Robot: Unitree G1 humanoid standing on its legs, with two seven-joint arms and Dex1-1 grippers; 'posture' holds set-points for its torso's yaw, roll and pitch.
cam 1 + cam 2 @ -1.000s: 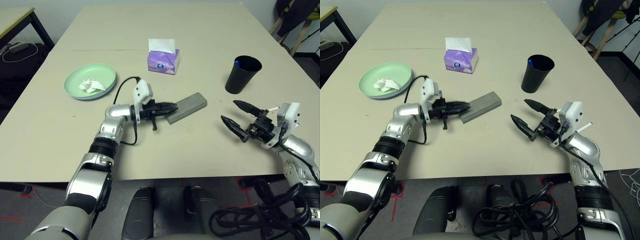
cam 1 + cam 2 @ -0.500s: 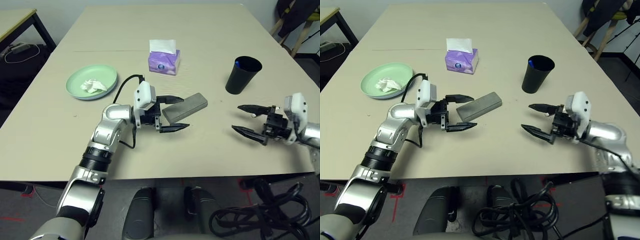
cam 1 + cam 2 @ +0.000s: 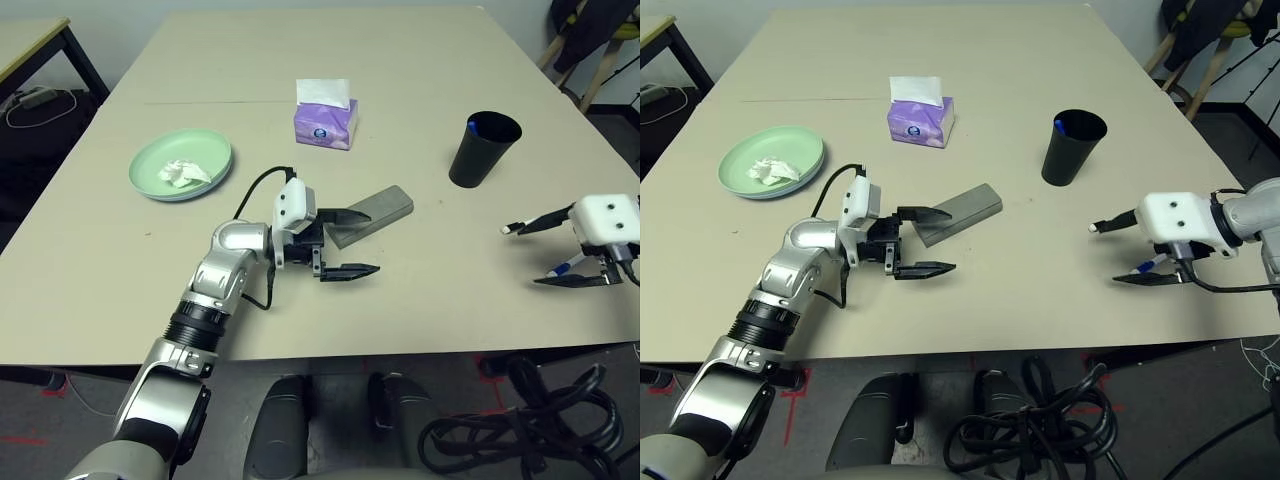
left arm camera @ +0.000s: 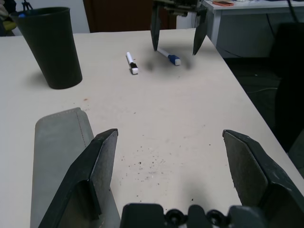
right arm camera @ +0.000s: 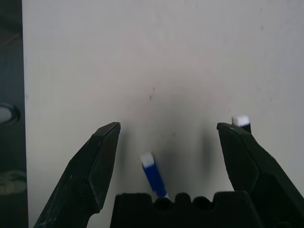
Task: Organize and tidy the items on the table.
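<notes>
Right hand [image 5: 168, 126] open above blue-capped pen [image 5: 154, 175]

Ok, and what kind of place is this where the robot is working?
Probably a lab or office workroom: a large plain table with white pens and a black cup on it, a second table beside it, and tape marks on the floor.

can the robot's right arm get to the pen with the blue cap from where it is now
Probably yes: the right pincer is open above the table, and the blue pen lies between its fingers with nothing seen on top of it.
</notes>
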